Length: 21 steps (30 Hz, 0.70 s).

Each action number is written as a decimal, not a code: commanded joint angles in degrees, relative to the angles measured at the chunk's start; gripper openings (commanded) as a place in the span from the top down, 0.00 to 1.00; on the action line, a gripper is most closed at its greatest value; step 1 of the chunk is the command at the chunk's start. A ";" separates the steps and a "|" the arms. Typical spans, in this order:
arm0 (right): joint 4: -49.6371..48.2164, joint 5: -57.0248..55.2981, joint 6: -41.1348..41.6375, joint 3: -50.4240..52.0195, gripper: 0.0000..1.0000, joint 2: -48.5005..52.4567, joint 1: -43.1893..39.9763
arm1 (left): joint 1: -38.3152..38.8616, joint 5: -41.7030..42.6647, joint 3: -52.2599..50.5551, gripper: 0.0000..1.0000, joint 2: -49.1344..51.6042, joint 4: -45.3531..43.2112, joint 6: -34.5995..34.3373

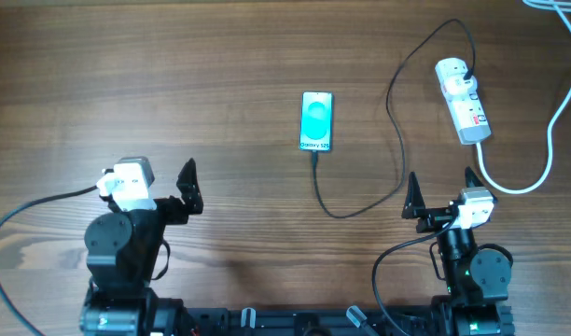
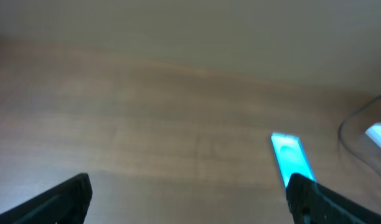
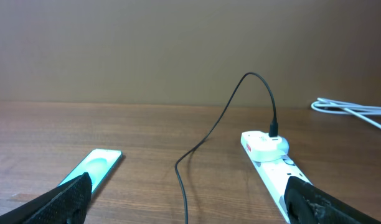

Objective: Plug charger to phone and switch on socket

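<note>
Both pincers are spread wide and holding nothing: the left gripper (image 2: 190,202) hangs over bare wood near the near-left corner, and the right gripper (image 1: 442,189) sits by the near edge on the right side, its two black fingers (image 1: 412,194) wide apart and touching nothing. The small smartphone with the bright cyan screen (image 1: 316,121) lies flat roughly mid-table. The thin black charger cable (image 1: 397,140) meets its near short edge, though I can't tell if the tip is fully seated. From there the cable loops toward the near edge, swings up the right side and ends in a white plug (image 1: 451,70) stuck in the far end of the white power strip (image 1: 465,107), which lies near the far-right corner. Can't tell how the strip's switches are set. Its thick white cord (image 1: 537,173) curls off toward the right edge. The brown wooden tabletop (image 1: 174,75) is bare wood on the whole left half.
</note>
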State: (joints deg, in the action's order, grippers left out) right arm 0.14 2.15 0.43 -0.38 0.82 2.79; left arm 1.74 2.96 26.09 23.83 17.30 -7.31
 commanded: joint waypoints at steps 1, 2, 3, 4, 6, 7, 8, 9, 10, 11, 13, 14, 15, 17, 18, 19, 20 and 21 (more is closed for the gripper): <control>-0.17 0.55 1.07 0.09 0.00 -0.61 -0.24 | -0.37 3.21 -8.55 0.00 -2.51 -12.37 0.90; -0.20 0.55 1.07 0.09 0.00 -0.61 -0.24 | -0.37 3.21 -10.58 0.00 -3.02 -15.21 0.90; -0.20 0.55 1.07 0.09 0.00 -0.61 -0.24 | -0.37 3.17 -12.55 0.00 -3.65 -17.27 0.92; -0.20 0.55 1.05 0.09 0.00 -0.61 -0.24 | -0.35 2.97 -13.94 0.00 -4.44 -18.53 0.92; -0.20 0.55 1.07 0.09 0.00 -0.61 -0.24 | -0.26 2.91 -15.89 0.00 -6.36 -19.47 0.94; -0.20 0.55 1.07 0.09 0.00 -0.61 -0.24 | -0.26 2.27 -16.46 0.00 -7.13 -19.52 0.92; -0.20 0.55 1.07 0.09 0.00 -0.61 -0.24 | -0.26 1.60 -16.94 0.00 -7.91 -19.50 0.92; -0.20 0.55 1.07 0.09 0.00 -0.61 -0.24 | -0.26 1.44 -17.49 0.00 -8.79 -19.54 0.94; -0.20 0.52 1.07 0.09 0.00 -0.61 -0.24 | -0.26 1.25 -18.03 0.00 -9.99 -19.52 0.92; -0.20 0.55 1.05 0.09 0.00 -0.61 -0.24 | -0.26 1.25 -18.49 0.00 -10.99 -19.52 0.92; -0.20 0.55 1.07 0.09 0.00 -0.61 -0.24 | -0.28 0.96 -20.15 0.00 -13.97 -19.63 0.92; -0.20 0.55 1.07 0.09 0.00 -0.61 -0.24 | -0.26 0.55 -20.70 0.00 -14.69 -19.76 0.92; -0.20 0.52 1.07 0.09 0.00 -0.61 -0.24 | -0.28 -0.07 -21.44 0.00 -15.50 -19.89 0.90; -0.20 0.55 1.07 0.09 0.00 -0.61 -0.24 | -0.44 -0.28 -22.75 0.00 -17.03 -20.31 0.92; -0.20 0.55 1.07 0.09 0.00 -0.61 -0.24 | -0.57 -0.24 -23.41 0.00 -17.94 -20.59 0.90; -0.20 0.55 1.05 0.09 0.00 -0.61 -0.24 | -0.68 -0.24 -24.13 0.00 -19.04 -20.96 0.90; -0.20 0.55 1.07 0.09 0.00 -0.61 -0.24 | -0.85 -0.24 -25.18 0.00 -20.39 -21.75 0.90; -0.20 0.55 1.05 0.09 0.00 -0.61 -0.24 | -1.03 -0.26 -25.77 0.00 -21.81 -21.38 0.90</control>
State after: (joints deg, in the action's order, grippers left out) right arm 0.14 2.15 0.45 -0.38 0.82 2.79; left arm 1.67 3.70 2.70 5.69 -3.55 -7.29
